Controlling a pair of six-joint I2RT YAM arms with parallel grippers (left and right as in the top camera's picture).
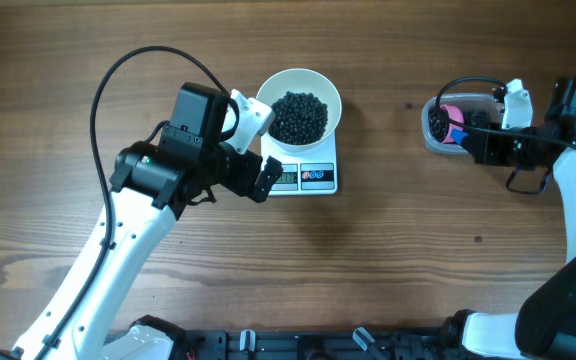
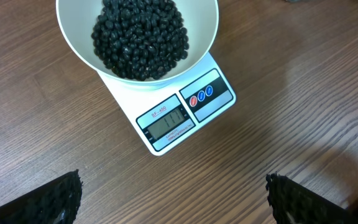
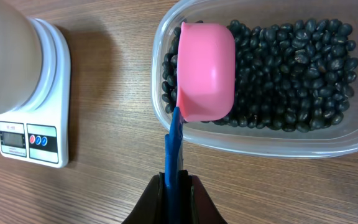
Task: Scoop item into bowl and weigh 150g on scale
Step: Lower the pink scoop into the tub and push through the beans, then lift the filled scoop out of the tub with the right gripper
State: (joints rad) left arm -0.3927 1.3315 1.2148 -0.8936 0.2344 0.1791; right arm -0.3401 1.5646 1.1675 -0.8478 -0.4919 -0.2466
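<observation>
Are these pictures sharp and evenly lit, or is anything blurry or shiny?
Overhead: even light, soft shadow by the scale. Left wrist: beans crisp, dark fingertips cut off at the bottom corners. Right wrist: sharp, mild sheen on the pink scoop.

The glossy white bowl (image 1: 320, 88) stands upright on the rear of the scale (image 1: 308, 178). A heap of small round black beans (image 1: 299, 116) fills its bottom, leaving the upper walls bare. The flat white scale lies on the table (image 1: 388, 260), its grey display and three round buttons uncovered at the front. More beans fill a clear tub (image 3: 278, 148) well apart.
</observation>
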